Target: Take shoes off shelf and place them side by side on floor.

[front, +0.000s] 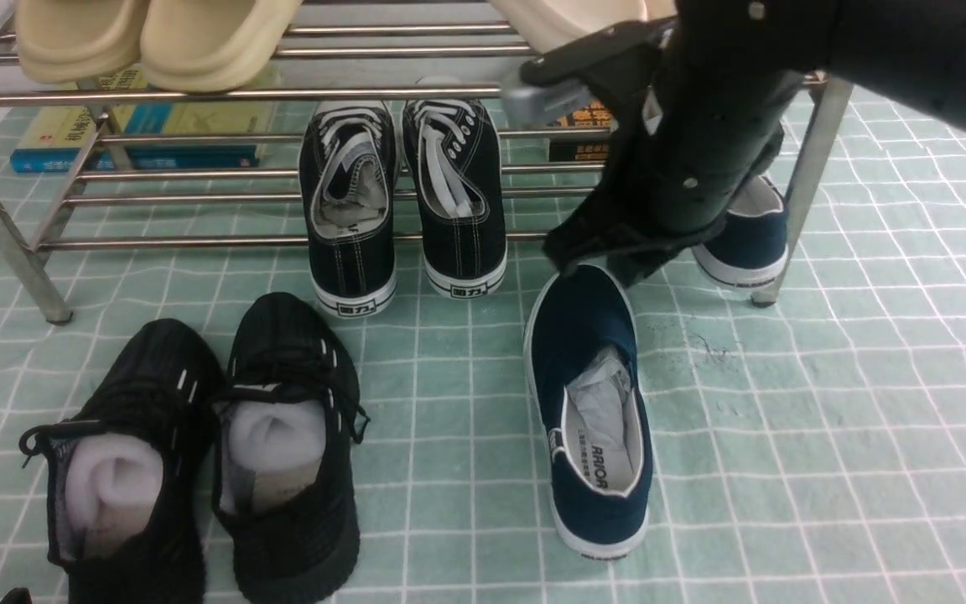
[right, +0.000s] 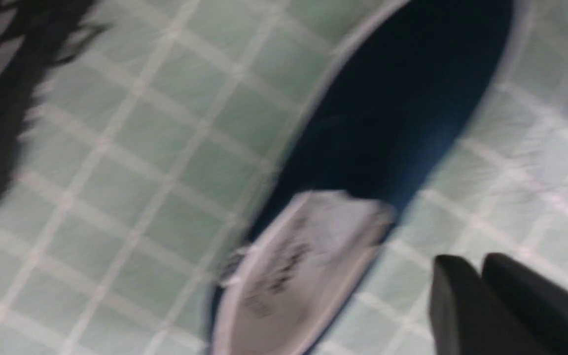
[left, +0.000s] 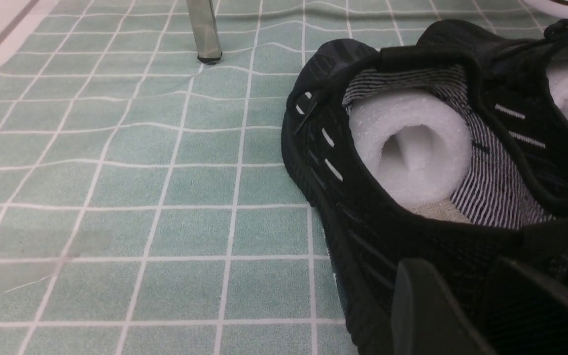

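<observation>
One navy slip-on shoe (front: 592, 411) lies on the pale green tiled floor (front: 827, 419), its toe toward the shelf (front: 282, 242). The other navy shoe (front: 755, 239) sits at the right end of the shelf's lower tier, largely hidden behind my right arm. My right gripper (front: 571, 256) hangs just above the floor shoe's toe, shut and empty. The blurred right wrist view shows that shoe (right: 392, 113) beside the shut right gripper (right: 479, 261). My left gripper (left: 459, 276) is open, low behind the heel of a black knit sneaker (left: 437, 162).
Black lace-up sneakers (front: 403, 201) stand on the lower tier. A pair of black knit sneakers (front: 206, 445) rests on the floor at the left. Beige slippers (front: 156, 38) sit on the top tier, books (front: 139, 134) behind the rack. A shelf leg (left: 205, 29) stands ahead of my left gripper.
</observation>
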Tool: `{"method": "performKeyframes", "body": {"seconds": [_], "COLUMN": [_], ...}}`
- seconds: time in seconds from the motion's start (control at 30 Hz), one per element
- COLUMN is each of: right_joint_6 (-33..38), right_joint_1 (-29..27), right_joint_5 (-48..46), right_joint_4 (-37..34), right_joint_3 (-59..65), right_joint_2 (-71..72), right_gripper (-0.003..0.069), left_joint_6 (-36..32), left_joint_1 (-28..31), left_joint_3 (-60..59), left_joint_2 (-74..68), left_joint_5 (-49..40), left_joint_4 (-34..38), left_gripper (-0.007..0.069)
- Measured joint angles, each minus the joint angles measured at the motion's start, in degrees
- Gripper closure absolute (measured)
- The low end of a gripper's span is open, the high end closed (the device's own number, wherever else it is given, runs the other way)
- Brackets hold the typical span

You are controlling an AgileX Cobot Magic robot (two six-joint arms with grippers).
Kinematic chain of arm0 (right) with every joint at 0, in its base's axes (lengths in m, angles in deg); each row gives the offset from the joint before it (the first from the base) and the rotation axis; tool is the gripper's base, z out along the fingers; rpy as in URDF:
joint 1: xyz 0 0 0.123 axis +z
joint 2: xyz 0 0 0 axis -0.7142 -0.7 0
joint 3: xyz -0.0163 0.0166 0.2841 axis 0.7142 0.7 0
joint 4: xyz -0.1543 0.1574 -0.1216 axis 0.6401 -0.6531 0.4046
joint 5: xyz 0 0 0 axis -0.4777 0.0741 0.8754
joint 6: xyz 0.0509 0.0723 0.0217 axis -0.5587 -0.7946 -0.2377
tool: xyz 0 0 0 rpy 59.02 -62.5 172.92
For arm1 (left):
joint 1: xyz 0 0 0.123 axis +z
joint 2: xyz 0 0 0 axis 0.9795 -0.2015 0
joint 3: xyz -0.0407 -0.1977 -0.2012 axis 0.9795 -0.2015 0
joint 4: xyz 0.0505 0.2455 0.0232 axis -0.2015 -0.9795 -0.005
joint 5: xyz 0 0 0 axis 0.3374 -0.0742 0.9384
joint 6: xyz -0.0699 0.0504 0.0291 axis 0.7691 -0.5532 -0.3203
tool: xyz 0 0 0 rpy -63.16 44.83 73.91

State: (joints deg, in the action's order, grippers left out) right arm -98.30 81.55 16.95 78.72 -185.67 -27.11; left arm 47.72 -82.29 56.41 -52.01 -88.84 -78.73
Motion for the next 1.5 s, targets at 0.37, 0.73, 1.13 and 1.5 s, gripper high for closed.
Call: {"method": "performKeyframes", "body": {"seconds": [0.37,0.73,1.13,1.5], "right_joint_6": [0.06,-2.67,-1.68,0.26], "right_joint_1": [-8.21,-9.58,-9.52,-6.67], "right_joint_5": [10.11,19.02,16.71,-2.59], "right_joint_4": [2.86,14.54,15.1,1.2], "right_joint_3": [0.01,0.01,-0.06,1.39], "right_joint_2": [-3.37,-11.3,-13.13,2.04], "right_gripper": [0.0482,0.0241,0.0637,0.0643], "left_joint_6": [0.0,0.0,0.0,0.0], "left_joint_1": [0.0,0.0,0.0,0.0], "left_joint_3": [0.0,0.0,0.0,0.0], "left_joint_2": [0.0,0.0,0.0,0.0], "left_joint_5": [0.0,0.0,0.0,0.0], "left_joint_4": [0.0,0.0,0.0,0.0], "left_gripper": [0.0394,0.0386,0.0385,0.0385]}}
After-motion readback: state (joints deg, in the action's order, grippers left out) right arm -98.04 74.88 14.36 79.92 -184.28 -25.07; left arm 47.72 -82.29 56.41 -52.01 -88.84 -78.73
